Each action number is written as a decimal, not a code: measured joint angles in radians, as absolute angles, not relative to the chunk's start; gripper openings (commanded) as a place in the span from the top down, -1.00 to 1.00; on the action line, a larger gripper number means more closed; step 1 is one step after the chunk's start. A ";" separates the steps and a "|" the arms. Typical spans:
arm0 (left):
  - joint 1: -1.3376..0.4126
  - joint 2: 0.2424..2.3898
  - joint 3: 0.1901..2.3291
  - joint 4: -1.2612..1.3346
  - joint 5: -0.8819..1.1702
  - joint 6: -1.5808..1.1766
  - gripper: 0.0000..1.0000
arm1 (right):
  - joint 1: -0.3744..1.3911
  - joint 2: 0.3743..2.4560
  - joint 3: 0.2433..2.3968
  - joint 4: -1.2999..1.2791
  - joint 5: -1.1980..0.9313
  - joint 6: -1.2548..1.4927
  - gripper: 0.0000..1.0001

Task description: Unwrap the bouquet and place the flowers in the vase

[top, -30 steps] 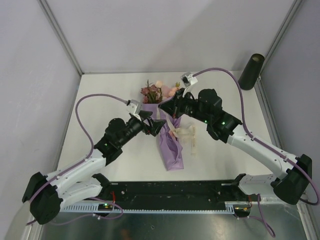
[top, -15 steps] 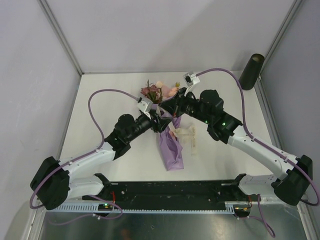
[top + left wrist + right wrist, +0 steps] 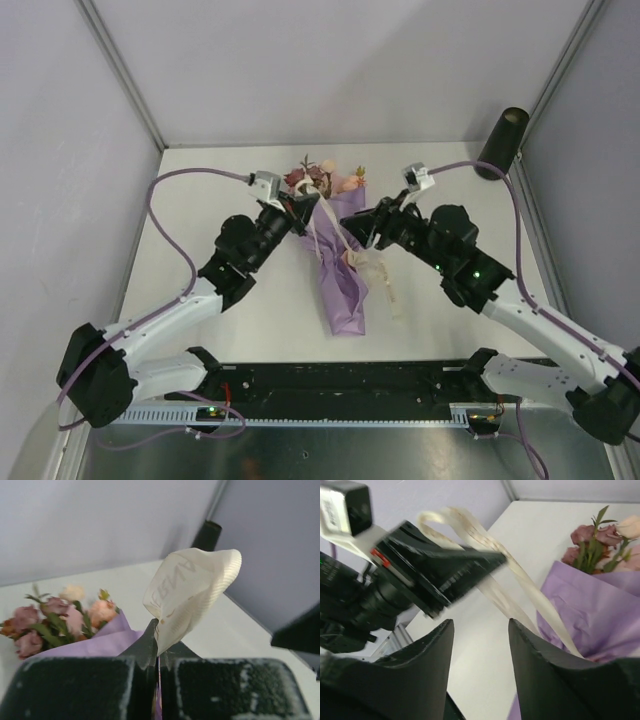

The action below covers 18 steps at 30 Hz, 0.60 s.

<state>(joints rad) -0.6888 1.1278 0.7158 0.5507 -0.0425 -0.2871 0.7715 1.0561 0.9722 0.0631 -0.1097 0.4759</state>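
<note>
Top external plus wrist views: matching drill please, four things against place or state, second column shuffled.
1. left claw
2. right claw
3. vase
4. bouquet

A. lying on the table, blooms at its far end
B. open, gripping nothing
C. upright by the far right corner
D. shut on the cream ribbon

Pairs: 1-D, 2-B, 3-C, 4-A

The white table point(image 3: 200, 200) carries the bouquet point(image 3: 340, 285) near its middle, lying flat, blooms toward 12 o'clock, cone tip toward 6; a cream ribbon point(image 3: 388, 290) trails from the left claw down toward its 3 o'clock side; the black vase point(image 3: 500, 140) stands at 2 o'clock, well apart.
</note>
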 measured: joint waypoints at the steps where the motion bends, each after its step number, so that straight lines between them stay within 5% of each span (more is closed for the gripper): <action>1: -0.685 1.120 0.728 0.544 -0.065 -0.287 1.00 | 0.770 1.022 0.949 0.057 -0.086 0.469 -0.11; 18: -0.665 1.016 0.997 0.234 -0.402 -0.100 1.00 | 0.765 0.986 0.699 0.041 0.011 0.505 -0.10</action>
